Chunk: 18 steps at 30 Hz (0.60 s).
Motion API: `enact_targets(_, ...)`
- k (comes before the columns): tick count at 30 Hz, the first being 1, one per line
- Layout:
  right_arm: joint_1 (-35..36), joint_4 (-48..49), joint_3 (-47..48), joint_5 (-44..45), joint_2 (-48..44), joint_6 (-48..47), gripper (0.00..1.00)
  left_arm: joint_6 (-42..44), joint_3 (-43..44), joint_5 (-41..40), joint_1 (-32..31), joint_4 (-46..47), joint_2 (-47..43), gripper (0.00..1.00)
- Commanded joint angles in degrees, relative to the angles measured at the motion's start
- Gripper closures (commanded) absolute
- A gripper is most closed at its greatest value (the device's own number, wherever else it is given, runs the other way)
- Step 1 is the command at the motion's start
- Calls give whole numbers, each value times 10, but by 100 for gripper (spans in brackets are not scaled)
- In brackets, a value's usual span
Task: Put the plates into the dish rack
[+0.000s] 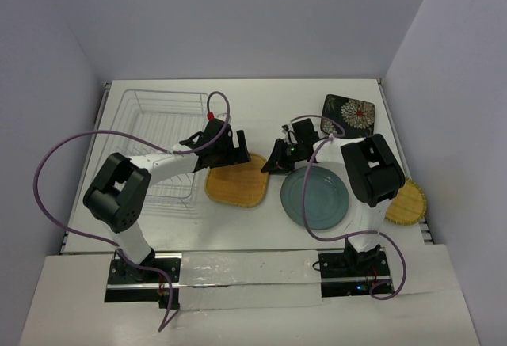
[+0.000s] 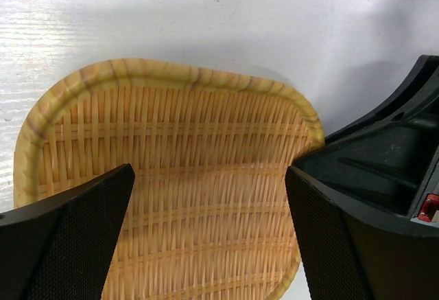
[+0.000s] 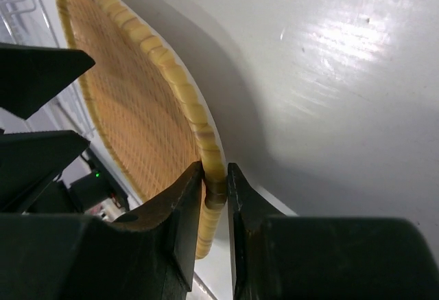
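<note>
Item: right claw (image 3: 216, 189), narrow, its two fingers (image 3: 186, 207) pinching the right rim of the woven plate (image 3: 130, 108), one finger sitting on the inner face and the other on the outer side of the rim. Whether that edge is lifting off the bench (image 2: 206, 25) cannot be told. Item: left claw (image 2: 206, 228), wide, gripping nothing, hovering over the same woven plate near its left part, with the weave showing between its two fingers; the right claw's black body is showing just beside the plate's right corner in the left wrist view. Item: woven plate, tan, rounded-square, lying on the bench between the two claws, outside the rack (image 1: 150, 116) and just beside the rack's right end. Item: teal plate (image 1: 314, 197), round, lying flat on the bench just right of the woven plate, its upper left rim passing under the right claw. Item: black plate (image 1: 350, 113), square with a floral pattern, lying flat toward the far right of the bench, behind the right claw. Item: yellow plate (image 1: 410, 203), small and round, lying at the right edge of the bench, partly hidden by the right arm (image 1: 372, 170). Item: rack, white wire, standing at the far left of the bench, holding no plates, the left arm crossing over its near right part.
</note>
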Motion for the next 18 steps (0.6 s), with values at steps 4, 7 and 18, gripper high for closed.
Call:
enact_targets(4,-17,107,-48,-42,-52,1,100,31,38,20,-7,22,-54,1)
enact_targets(7,-22,126,-67,-21,-113,-5,100,55,47,45,-8,41,-108,1)
enact_targets(18,-62,203,-124,-40,-278,32,100,110,76,45,-8,36,-168,1)
